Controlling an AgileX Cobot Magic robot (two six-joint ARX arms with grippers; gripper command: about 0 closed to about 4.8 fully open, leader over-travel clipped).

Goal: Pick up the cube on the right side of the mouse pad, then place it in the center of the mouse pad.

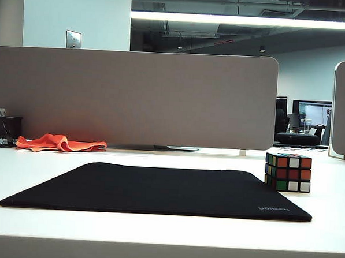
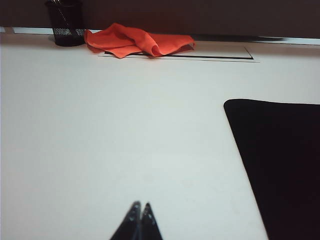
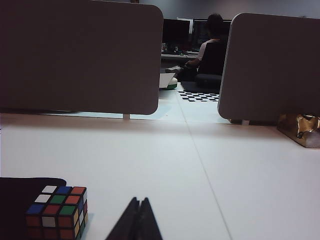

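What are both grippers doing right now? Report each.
Left gripper: closed, empty, over bare table.
Right gripper: closed, empty, beside the cube, not touching.

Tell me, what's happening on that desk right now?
Left pincer shut, right pincer shut, both empty. Cube by mouse pad's right edge, untouched. Nothing in the way.

The left gripper (image 2: 139, 206) hangs low over the table's near edge, fingertips pressed together. The right gripper (image 3: 139, 201) does likewise, jaws closed and holding nothing.
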